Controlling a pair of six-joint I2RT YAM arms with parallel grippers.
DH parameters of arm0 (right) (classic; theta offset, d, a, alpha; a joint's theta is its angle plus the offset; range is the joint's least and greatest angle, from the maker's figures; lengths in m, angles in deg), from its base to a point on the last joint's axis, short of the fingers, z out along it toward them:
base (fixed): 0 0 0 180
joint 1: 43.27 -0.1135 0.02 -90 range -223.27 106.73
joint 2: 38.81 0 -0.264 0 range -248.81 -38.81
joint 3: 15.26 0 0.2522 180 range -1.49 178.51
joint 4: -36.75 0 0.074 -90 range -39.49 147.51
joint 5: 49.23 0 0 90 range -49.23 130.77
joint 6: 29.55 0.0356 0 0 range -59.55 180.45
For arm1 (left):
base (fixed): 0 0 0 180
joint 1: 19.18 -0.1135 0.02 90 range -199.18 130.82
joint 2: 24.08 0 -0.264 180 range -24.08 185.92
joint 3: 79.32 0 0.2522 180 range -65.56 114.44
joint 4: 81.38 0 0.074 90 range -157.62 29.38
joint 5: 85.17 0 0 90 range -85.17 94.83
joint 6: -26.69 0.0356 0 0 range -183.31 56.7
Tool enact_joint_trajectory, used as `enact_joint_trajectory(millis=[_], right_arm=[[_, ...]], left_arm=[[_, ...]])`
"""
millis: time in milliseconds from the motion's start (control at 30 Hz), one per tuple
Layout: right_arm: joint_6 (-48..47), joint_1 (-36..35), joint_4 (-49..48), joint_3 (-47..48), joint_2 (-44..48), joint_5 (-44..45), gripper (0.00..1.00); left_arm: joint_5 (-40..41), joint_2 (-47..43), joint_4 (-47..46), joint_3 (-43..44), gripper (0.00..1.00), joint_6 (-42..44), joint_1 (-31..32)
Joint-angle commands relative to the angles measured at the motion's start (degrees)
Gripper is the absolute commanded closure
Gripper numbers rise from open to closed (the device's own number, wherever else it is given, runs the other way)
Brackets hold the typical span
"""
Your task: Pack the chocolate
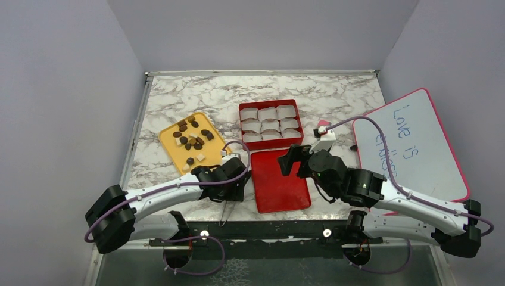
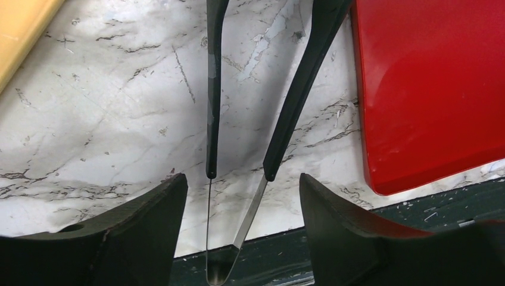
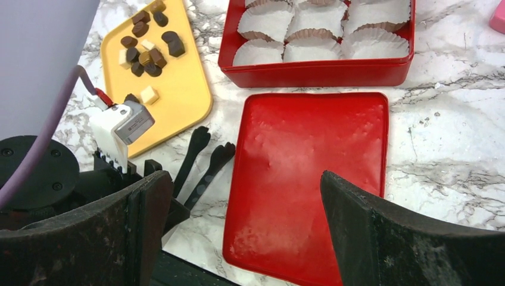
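Note:
The chocolate, several dark brown and pale pieces, lies on a yellow tray, also seen in the right wrist view as chocolate on the tray. A pair of tongs with black tips and a metal spring end lies on the marble. My left gripper straddles the tongs, its jaws apart and touching neither arm. In the top view the left gripper sits just left of the red lid. My right gripper hangs wide open over the lid, holding nothing.
A red box lined with white paper cups stands behind the lid. A small pink block and a whiteboard lie to the right. The tongs' spring end overhangs the table's dark near edge.

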Motion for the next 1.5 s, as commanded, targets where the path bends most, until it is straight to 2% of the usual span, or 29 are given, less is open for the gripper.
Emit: enact_joint_trajectory(millis=[0,267,367,567,800,1267,1467], right_arm=[[-1.17,0.01,-2.55,-0.41,0.06,2.95,0.01],[1.60,0.01,-1.37,-1.59,-0.84,2.59,0.03],[2.40,0.01,-0.56,-1.53,-1.29,2.54,0.03],[3.34,0.01,-0.29,-1.57,-1.82,2.08,0.04],[4.75,0.01,-0.19,-2.58,-2.32,1.71,0.04],[5.10,0.01,-0.04,-2.69,-2.15,0.92,0.04],[7.49,0.01,-3.00,-3.70,-1.25,-6.92,0.05]], left_arm=[[1.24,-0.72,-1.47,-1.23,0.32,-1.23,0.62],[2.39,5.20,-2.80,-1.30,0.35,-2.06,4.53],[3.62,6.41,-2.89,-0.01,0.48,-1.96,5.89],[6.37,5.87,-2.93,-0.07,0.57,-0.49,6.37],[7.44,4.96,-3.79,-1.40,0.54,-0.21,6.36],[6.17,6.23,-4.30,-1.21,0.57,0.38,6.37],[6.65,1.58,-3.90,0.94,0.62,0.71,6.37]])
